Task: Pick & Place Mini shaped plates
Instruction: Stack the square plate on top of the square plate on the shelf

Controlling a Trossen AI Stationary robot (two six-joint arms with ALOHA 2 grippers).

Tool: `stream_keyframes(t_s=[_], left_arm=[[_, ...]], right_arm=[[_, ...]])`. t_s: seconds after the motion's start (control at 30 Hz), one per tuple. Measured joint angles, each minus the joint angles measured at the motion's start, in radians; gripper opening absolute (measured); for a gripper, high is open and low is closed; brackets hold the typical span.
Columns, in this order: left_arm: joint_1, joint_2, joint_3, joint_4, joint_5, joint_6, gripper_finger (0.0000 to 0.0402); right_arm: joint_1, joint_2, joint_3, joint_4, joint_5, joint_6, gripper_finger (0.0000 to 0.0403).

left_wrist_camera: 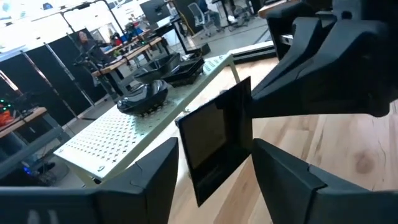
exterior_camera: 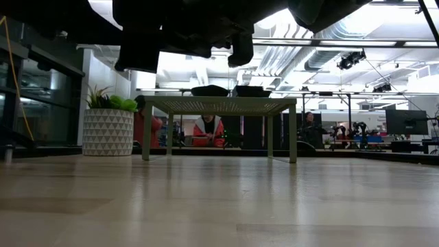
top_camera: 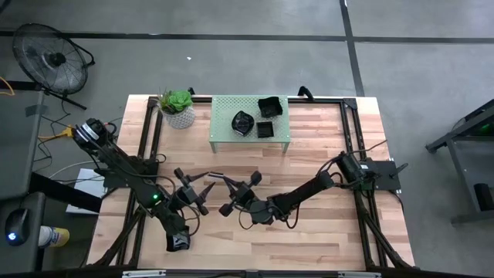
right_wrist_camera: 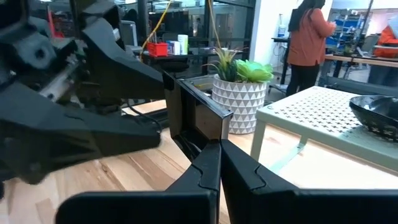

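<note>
Clearly the glossy black square mini plate (right_wrist_camera: 198,118) is light, stiff and slick; the right gripper (right_wrist_camera: 219,144) pinches its rim while the left gripper (left_wrist_camera: 214,163) gapes wide.

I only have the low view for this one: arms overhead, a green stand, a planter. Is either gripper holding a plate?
Observer: Yes. The right gripper is shut on the edge of a square black plate, which it holds on edge in mid-air.
Operator: And the left one?
Observer: The left gripper is open. Its fingers stand either side of that same plate and appear clear of it.
Operator: How many plates are on the stand? I only see dark shapes.
Observer: From above, three black plates sit on the green stand.
</note>
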State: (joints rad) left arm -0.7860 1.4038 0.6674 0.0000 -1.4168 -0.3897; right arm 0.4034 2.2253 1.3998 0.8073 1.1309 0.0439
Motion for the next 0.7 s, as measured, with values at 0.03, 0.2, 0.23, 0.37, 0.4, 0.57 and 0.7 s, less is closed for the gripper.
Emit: stream_keyframes(t_s=[0.03,0.2,0.23,0.37,0.4,0.57,0.7], left_arm=[[-0.001,-0.005,0.000,-0.002,0.002,0.005,0.0201],[-0.029,-0.049,0.000,-0.004,-0.031,0.037,0.0207],[-0.039,-0.063,0.000,-0.009,-0.040,0.050,0.0207],[-0.070,-0.124,0.000,-0.061,-0.061,0.061,0.0207],[-0.074,-0.138,0.000,-0.080,-0.061,0.050,0.0207],[-0.085,-0.198,0.000,-0.232,-0.058,-0.068,0.0207],[-0.085,-0.229,0.000,-0.411,-0.020,-0.252,0.0207]], right_arm=[[0.000,0.000,0.000,-0.003,0.007,0.000,0.0000],[0.001,-0.014,0.000,-0.047,0.024,0.000,0.0000],[0.002,-0.022,0.000,-0.064,0.037,-0.001,0.0000],[0.003,-0.062,0.000,-0.134,0.073,-0.016,0.0000],[0.003,-0.073,0.000,-0.151,0.073,-0.018,0.0000],[0.003,-0.143,0.000,-0.302,0.098,0.009,0.0000],[-0.001,-0.225,0.000,-0.543,0.095,0.148,0.0000]])
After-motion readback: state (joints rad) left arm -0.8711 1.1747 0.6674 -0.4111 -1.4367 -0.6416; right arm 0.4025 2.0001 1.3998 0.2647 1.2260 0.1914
